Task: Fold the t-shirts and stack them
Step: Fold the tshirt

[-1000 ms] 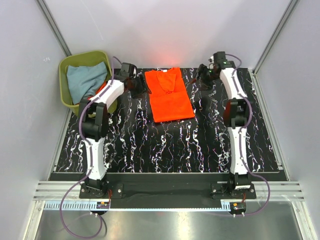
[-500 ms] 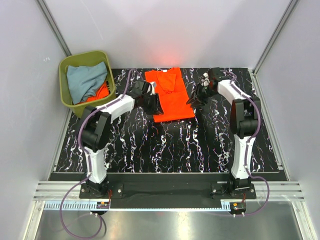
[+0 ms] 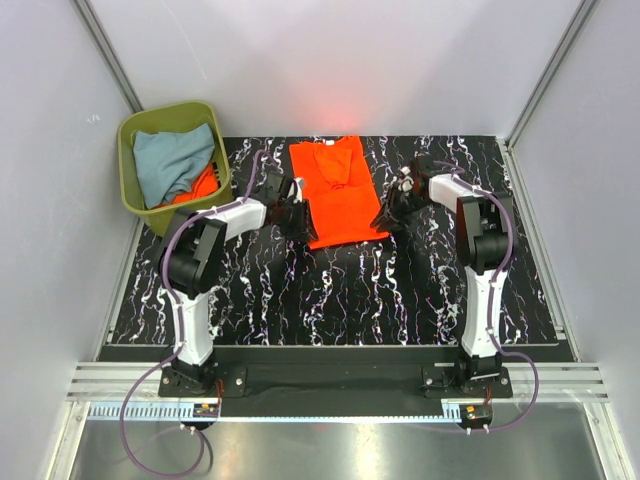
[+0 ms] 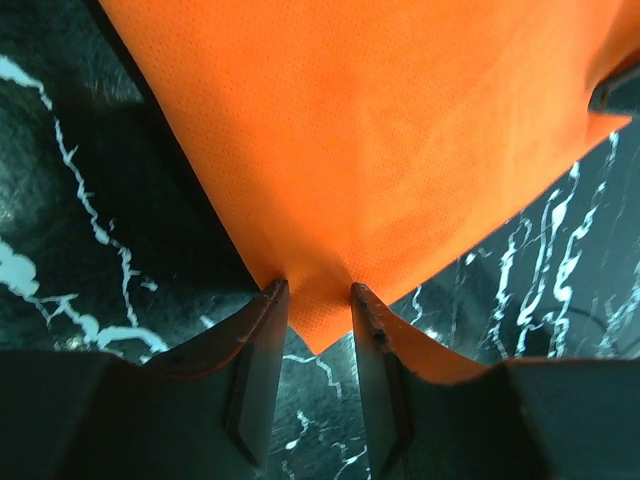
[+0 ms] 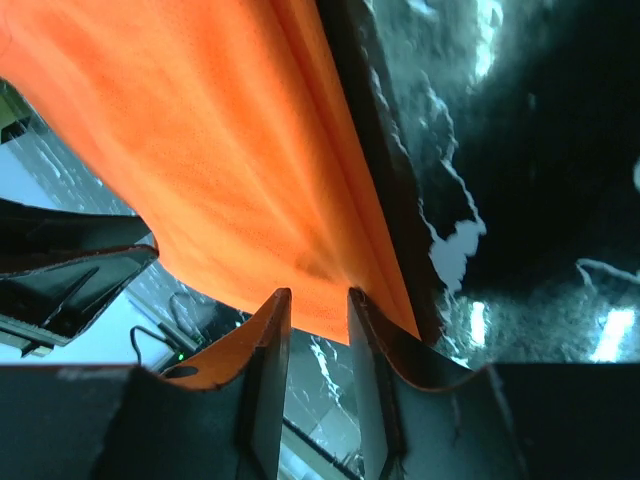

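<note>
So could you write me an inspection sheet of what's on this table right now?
Surface: black marbled table, flat.
Job's things: orange t-shirt lies part-folded at the far middle; grey-blue t-shirt and second orange t-shirt sit in the bin.
Clutter: nothing seen beyond the olive-green bin, far left.
Grippers: left gripper pinches the spread shirt's near left corner; right gripper pinches its near right corner.
Cables: purple cables run along both arms.
Surroundings: pale walls on three sides.

Bright even overhead light, orange t-shirt point(image 3: 338, 195) tinting back wall point(image 3: 340, 110), wrist views darker, jaws soft
</note>
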Tool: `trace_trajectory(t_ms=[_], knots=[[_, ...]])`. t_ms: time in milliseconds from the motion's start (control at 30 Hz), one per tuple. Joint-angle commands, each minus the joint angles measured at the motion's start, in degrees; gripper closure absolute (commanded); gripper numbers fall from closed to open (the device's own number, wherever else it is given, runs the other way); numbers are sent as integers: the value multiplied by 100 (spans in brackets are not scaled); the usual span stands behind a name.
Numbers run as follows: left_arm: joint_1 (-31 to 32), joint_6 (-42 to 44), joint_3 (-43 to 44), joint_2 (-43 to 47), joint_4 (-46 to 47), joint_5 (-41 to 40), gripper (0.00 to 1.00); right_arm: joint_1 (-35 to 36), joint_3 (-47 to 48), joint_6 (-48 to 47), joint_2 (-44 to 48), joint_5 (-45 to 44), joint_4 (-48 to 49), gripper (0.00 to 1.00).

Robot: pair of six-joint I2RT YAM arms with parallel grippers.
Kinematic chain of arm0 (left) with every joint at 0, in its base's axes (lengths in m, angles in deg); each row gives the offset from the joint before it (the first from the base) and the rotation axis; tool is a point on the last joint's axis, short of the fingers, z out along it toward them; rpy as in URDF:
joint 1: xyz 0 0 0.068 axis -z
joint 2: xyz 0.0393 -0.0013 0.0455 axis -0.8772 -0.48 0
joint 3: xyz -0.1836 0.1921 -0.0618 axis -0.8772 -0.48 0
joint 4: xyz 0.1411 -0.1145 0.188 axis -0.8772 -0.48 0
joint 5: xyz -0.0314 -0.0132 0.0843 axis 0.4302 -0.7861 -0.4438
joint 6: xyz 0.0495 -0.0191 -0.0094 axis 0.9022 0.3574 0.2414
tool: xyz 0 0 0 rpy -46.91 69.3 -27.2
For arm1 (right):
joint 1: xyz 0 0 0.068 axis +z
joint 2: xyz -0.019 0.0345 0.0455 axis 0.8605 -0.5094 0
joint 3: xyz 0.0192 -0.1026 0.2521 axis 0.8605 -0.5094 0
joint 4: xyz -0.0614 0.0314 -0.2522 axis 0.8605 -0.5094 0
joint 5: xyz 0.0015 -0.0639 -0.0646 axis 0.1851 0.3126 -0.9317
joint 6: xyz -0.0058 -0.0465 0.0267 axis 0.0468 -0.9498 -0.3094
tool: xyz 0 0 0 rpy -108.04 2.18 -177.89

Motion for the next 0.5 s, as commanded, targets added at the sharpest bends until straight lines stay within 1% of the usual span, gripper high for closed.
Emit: trace_trajectory(t_ms=[0,133,167,267,333,433,467], knots=[[-11,495,-286,173,-198,-264,62,-112,-347,-181,74,-302,145,63],[-11,646,-234,567,-542,-264,60,-253,-882,-199,573,-328,93,64],[33,646,-225,934,-646,-299,59,-245,-971,-190,984,-302,84,64],[164,506,-41,1481,-726,-265,55,-184,-1086,-32,1470,-135,93,63],[243,260,187,1509,-700,-29,54,-131,-1016,135,1446,75,110,62],[463,58,556,1132,-613,288,55,194,-604,284,1156,198,145,58],[507,-82,583,914,-351,455,56,290,-550,337,1016,286,189,57]])
